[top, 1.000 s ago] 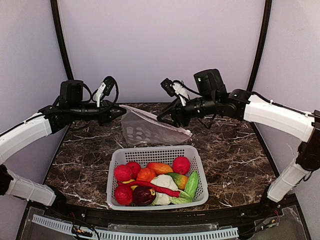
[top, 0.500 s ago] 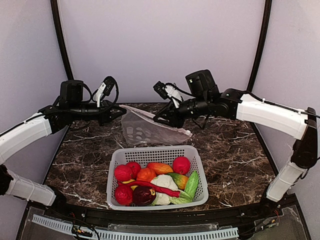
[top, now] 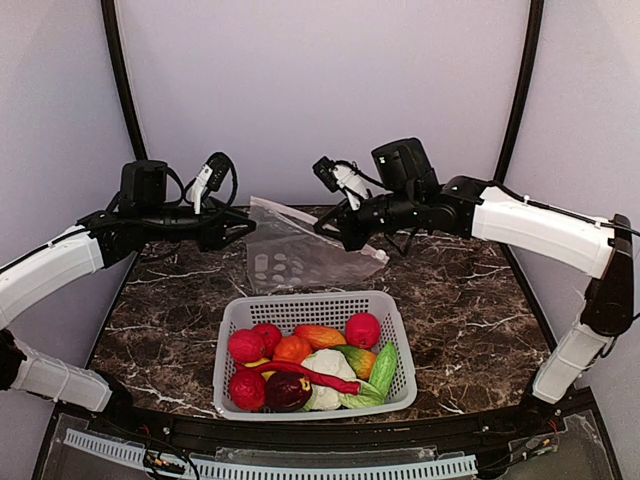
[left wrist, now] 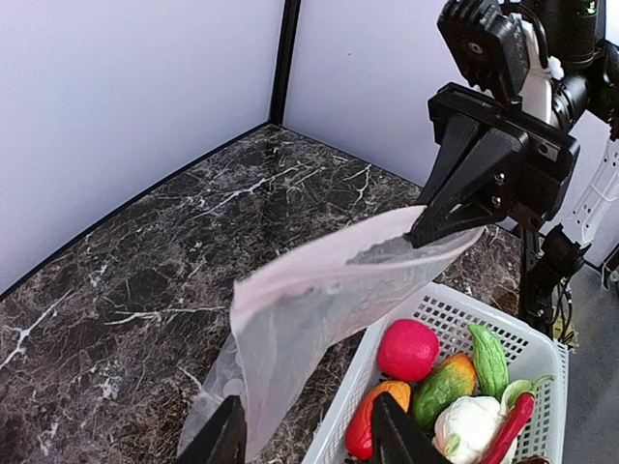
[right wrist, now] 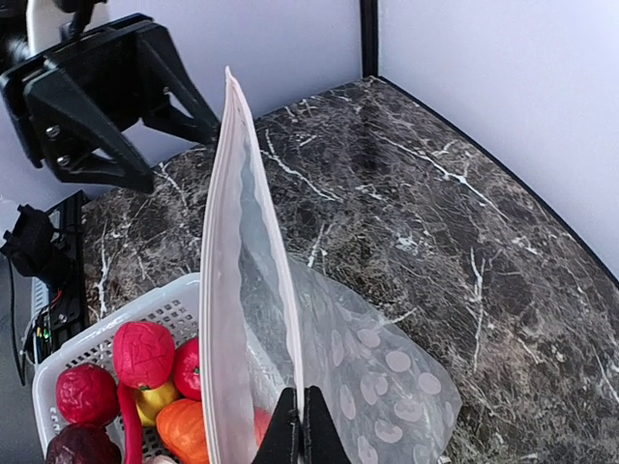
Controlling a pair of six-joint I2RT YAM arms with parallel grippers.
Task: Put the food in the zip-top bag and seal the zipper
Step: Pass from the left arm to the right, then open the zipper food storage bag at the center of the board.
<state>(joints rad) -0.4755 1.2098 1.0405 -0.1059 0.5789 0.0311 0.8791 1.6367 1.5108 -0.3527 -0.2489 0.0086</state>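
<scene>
Closure of the right gripper (top: 337, 230) on the zipper (right wrist: 217, 290) was seen in all three views: its two fingers were pressed together with the whitish strip pinched between them. By that hold the zip-top bag (top: 295, 255) was hung above the table (top: 460, 300), behind the basket (top: 310, 303), with the zipper edge uppermost and the dotted body sloping down toward the marble. In the overhead view its lower part seemed to lie on or just over the tabletop; which of the two could not be told. In the right wrist view the bag's mouth was seen slightly parted, the two strips of the zipper separated along most of their length and drawn together at the bag's left end.

The left gripper (top: 243, 228) was held level at the bag's left end, with its jaws apart and nothing clamped in them. In the left wrist view the bag's near corner was seen between the two fingers (left wrist: 228, 440); whether plastic and fingers touched could not be told.

The food (top: 305, 365) was found heaped in the white slotted basket, near the front of the table. Red and orange pieces were packed at the left and centre, a white cauliflower (top: 328, 362) in the middle, a green cucumber-like piece (top: 383, 368) against the right wall, and a dark purple piece (top: 288, 391) at the near side.
</scene>
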